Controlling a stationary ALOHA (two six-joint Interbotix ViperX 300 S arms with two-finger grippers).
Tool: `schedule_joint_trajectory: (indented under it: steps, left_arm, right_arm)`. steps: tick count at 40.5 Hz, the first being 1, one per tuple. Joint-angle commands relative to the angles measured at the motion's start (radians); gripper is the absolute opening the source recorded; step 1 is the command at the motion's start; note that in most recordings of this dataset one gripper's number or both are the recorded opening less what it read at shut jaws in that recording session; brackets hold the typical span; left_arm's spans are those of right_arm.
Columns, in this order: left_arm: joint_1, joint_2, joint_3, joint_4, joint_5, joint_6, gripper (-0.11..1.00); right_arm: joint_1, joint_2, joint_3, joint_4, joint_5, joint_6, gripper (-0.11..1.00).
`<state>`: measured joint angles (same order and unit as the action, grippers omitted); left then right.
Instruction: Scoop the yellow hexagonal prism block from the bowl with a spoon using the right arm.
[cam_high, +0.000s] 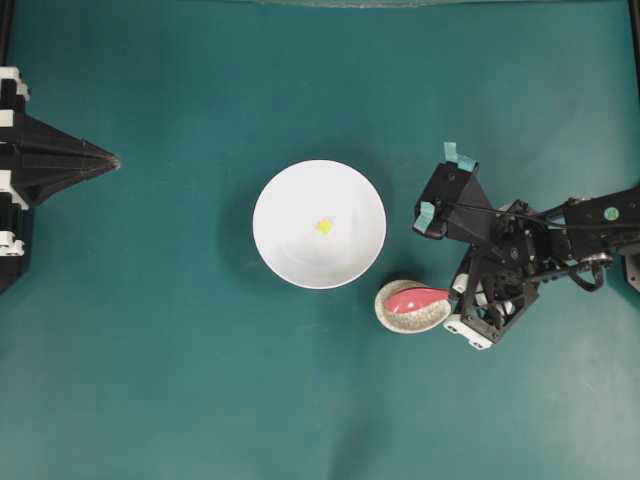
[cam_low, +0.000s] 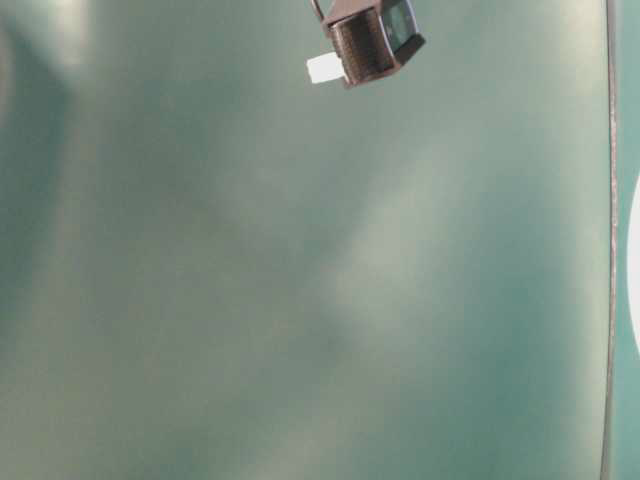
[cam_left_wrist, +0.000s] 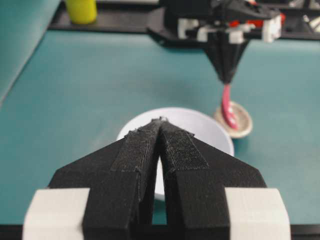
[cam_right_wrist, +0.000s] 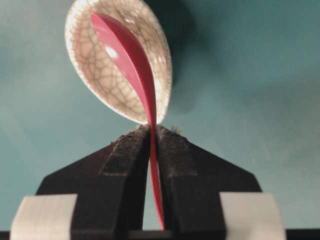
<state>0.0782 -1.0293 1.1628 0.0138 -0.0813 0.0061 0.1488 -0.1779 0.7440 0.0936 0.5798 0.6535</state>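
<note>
My right gripper (cam_right_wrist: 152, 131) is clamped on the handle of the spoon (cam_right_wrist: 131, 60), held on edge with its scoop seemingly over the spoon rest (cam_high: 411, 307); my left gripper (cam_left_wrist: 160, 122) sits closed and parked far left. The yellow block (cam_high: 324, 226) lies mid-bowl (cam_high: 290, 260), with the bowl just beside the rest. Open cloth (cam_high: 200, 400) surrounds both, so only the near rim needs clearing.

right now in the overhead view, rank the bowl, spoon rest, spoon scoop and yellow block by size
1. white bowl
2. speckled spoon rest
3. pink-red spoon scoop, lying inside the rest's outline
4. yellow block, by far the smallest
</note>
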Motion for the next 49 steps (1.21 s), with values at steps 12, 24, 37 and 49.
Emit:
schedule_joint_trajectory:
  steps: [12,24,37,49]
  left_arm:
    - [0.003,0.003,-0.029,0.003,-0.011,0.002,-0.01]
    - [0.002,0.003,-0.029,0.003,-0.018,0.005,-0.01]
    - [0.003,0.005,-0.029,0.003,-0.028,0.005,-0.01]
    - [0.002,0.003,-0.029,0.003,-0.028,0.006,-0.01]
  right_arm:
    - [0.005,-0.012,-0.008,0.002,-0.012,-0.002,0.14]
    - [0.006,-0.026,0.005,-0.012,-0.021,-0.014,0.52]
    - [0.005,-0.152,0.124,-0.143,-0.252,-0.014,0.56]
    - [-0.011,-0.268,0.249,-0.299,-0.571,-0.014,0.56]
